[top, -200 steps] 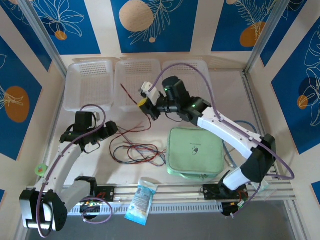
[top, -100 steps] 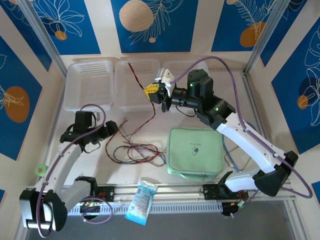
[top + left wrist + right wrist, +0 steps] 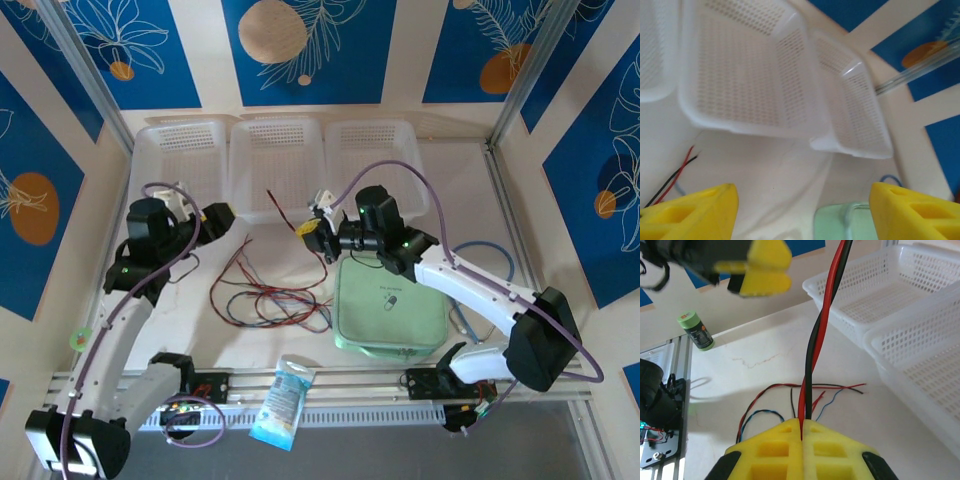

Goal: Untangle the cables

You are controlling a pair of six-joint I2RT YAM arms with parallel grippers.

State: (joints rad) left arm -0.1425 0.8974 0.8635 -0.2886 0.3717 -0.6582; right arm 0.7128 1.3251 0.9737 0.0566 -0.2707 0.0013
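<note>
Two pincers differ: right pincer (image 3: 802,426) pinches the twisted red-and-black cable (image 3: 816,340); left pincer (image 3: 802,197), spread, should take that cable's upper end while right holds steadily.

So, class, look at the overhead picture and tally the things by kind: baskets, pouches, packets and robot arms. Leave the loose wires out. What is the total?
White baskets: 3
Green pouch: 1
Snack packet: 1
Robot arms: 2
Total: 7
</note>
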